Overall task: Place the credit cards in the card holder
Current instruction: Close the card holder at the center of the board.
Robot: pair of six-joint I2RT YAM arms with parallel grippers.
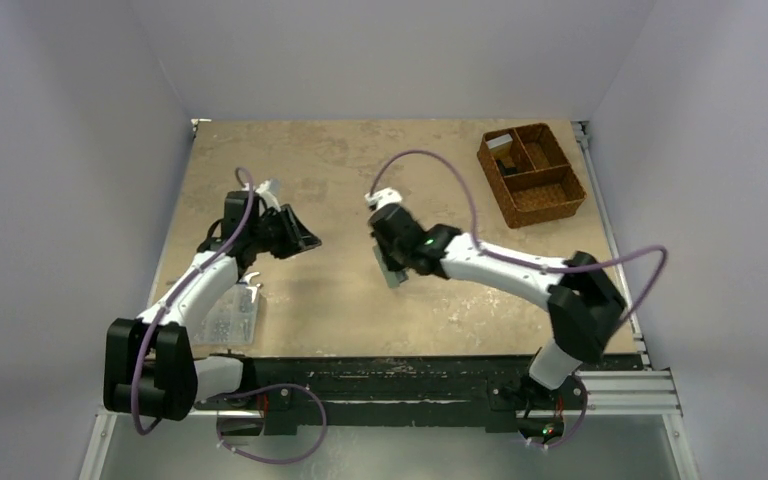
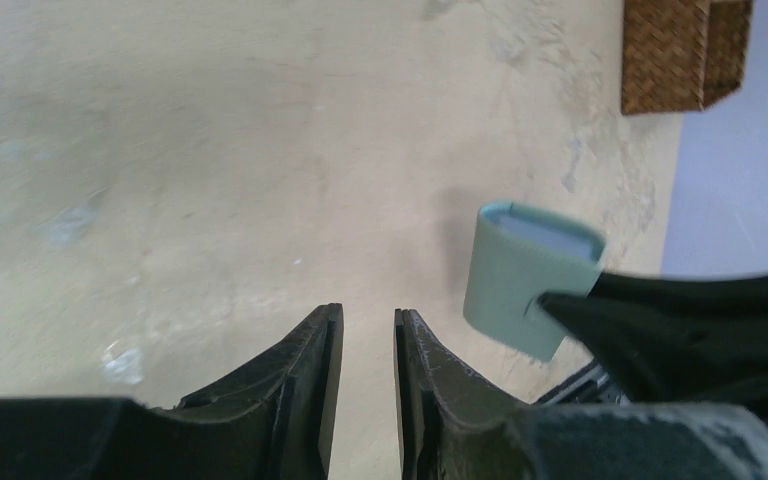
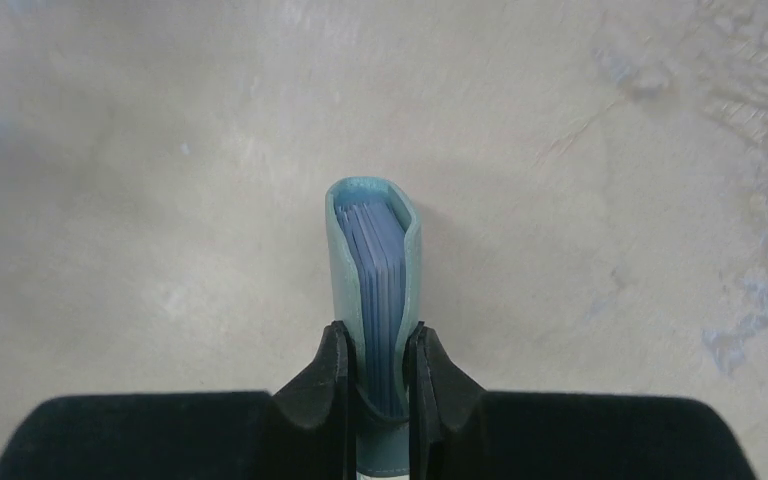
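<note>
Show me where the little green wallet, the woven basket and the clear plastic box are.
card holder (image 2: 515, 290), left wrist view, on its grey-green outer face.
woven basket (image 2: 665, 55), left wrist view, on its side wall.
clear plastic box (image 1: 232, 320), top external view, on its clear body.

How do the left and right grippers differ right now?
The right gripper is clamped on the card holder; the left gripper holds nothing. The right jaws press the holder's sides; the left jaws stand narrowly apart, bare table showing between. Both are black.
</note>
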